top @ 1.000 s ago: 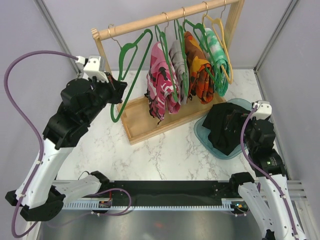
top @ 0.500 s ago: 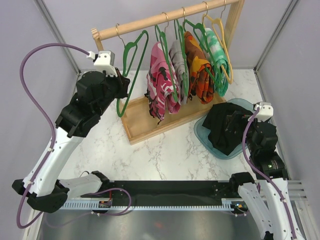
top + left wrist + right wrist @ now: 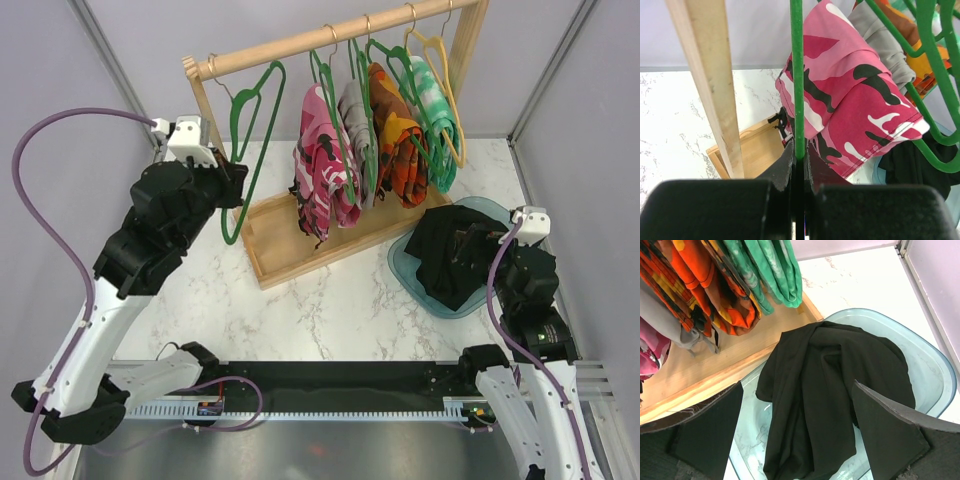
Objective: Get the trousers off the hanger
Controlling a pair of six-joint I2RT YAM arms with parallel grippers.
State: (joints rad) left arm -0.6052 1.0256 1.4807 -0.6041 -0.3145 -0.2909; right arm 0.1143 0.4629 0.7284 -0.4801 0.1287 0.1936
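— Our right hand [image 3: 797, 430]?
— Fingers apart, above the black trousers [image 3: 825, 390] in the tub [image 3: 920, 365] near the surface's [image 3: 330, 300] right edge.
— Our left hand [image 3: 799, 165]?
— Clamped on a green hanger [image 3: 797, 75]; we see camouflage trousers [image 3: 850, 100] hanging just beside it.

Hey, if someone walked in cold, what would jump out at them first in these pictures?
First, the pink camouflage trousers and the orange-patterned trousers, which hang on the wooden rack at the back. Next, the left hand, shut on an empty green hanger at the rack's left end. Then the black trousers, heaped in the teal tub on the right.
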